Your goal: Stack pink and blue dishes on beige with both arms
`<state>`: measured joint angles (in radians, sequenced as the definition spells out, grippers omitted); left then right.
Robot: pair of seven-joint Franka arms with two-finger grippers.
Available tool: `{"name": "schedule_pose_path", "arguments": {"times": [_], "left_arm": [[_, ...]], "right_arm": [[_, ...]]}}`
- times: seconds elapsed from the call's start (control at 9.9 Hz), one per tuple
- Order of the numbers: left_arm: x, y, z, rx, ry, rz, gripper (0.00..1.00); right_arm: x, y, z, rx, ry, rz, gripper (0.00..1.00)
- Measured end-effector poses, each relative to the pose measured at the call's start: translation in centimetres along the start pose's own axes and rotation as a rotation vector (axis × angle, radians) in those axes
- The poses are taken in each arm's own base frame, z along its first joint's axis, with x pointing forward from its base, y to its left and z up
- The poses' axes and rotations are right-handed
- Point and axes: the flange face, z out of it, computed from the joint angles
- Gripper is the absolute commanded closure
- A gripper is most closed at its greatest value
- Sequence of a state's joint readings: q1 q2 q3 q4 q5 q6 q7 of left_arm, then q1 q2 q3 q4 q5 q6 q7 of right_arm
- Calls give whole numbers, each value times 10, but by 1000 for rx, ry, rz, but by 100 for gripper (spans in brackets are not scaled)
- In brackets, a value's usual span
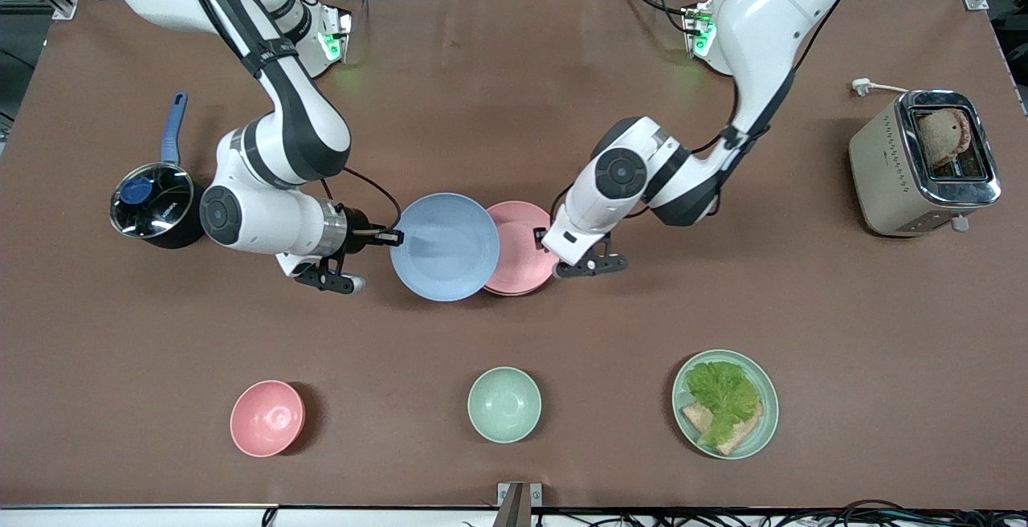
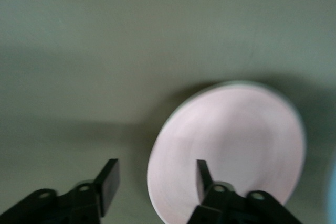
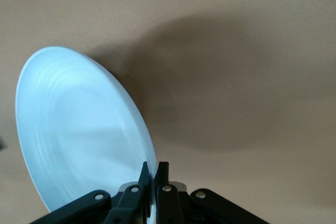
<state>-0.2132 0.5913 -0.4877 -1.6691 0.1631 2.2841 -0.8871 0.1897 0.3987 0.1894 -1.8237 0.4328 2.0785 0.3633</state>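
Fingers of the right gripper (image 3: 151, 174) are pinched tight on the rim of the blue plate (image 1: 445, 247), holding it up off the table, tilted, w/ its far edge overlapping the pink plate (image 1: 522, 247). Right wrist view shows the blue plate (image 3: 79, 129) clamped edge-on between the two pads, its shadow cast on the brown table (image 3: 252, 51) below.

Pink plate sits mid-table, just beside the blue one toward the left arm's end; a thin rim of something shows under it in the front view, but can't tell what it is. Left gripper (image 1: 544, 231) is at the pink plate's rim, fingers spread wide apart & holding nothing: in the left wrist view one fingertip (image 2: 202, 174) is over the pink plate (image 2: 231, 145), the other is over bare table.

Rest of table: pink bowl (image 1: 267, 418), pale green bowl (image 1: 504, 404) & green plate (image 1: 764, 422) w/ lettuce and bread sit in a row nearer the front camera. Pot (image 1: 152, 206) w/ blue handle stands at the right arm's end; toaster (image 1: 923, 161) w/ a slice in it stands at the left arm's end.
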Motion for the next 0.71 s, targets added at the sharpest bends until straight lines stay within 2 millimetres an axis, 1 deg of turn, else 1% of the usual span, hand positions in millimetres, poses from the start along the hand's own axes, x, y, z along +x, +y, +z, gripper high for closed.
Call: {"name": "schedule_pose_path", "arguments": {"times": [0.1, 0.2, 0.3, 0.4, 0.51, 0.61, 0.71], "left_arm": [[29, -17, -61, 25, 39, -23, 0], [62, -48, -132, 52, 75, -30, 0], [88, -85, -199, 68, 114, -28, 0], [101, -121, -254, 83, 150, -17, 0], [103, -154, -293, 116, 156, 6, 0], [98, -181, -322, 152, 147, 45, 0], [89, -201, -348, 169, 140, 88, 0]], "right_arm": [[-2, -3, 3, 0, 1, 3, 99], [-9, -15, 8, 5, 7, 2, 99], [-22, -35, 18, 13, 18, 0, 99], [-37, -55, 31, 20, 36, 4, 99], [-52, -71, 47, 24, 57, 10, 99], [-64, -82, 64, 27, 79, 15, 98], [-72, -87, 79, 31, 98, 22, 98]]}}
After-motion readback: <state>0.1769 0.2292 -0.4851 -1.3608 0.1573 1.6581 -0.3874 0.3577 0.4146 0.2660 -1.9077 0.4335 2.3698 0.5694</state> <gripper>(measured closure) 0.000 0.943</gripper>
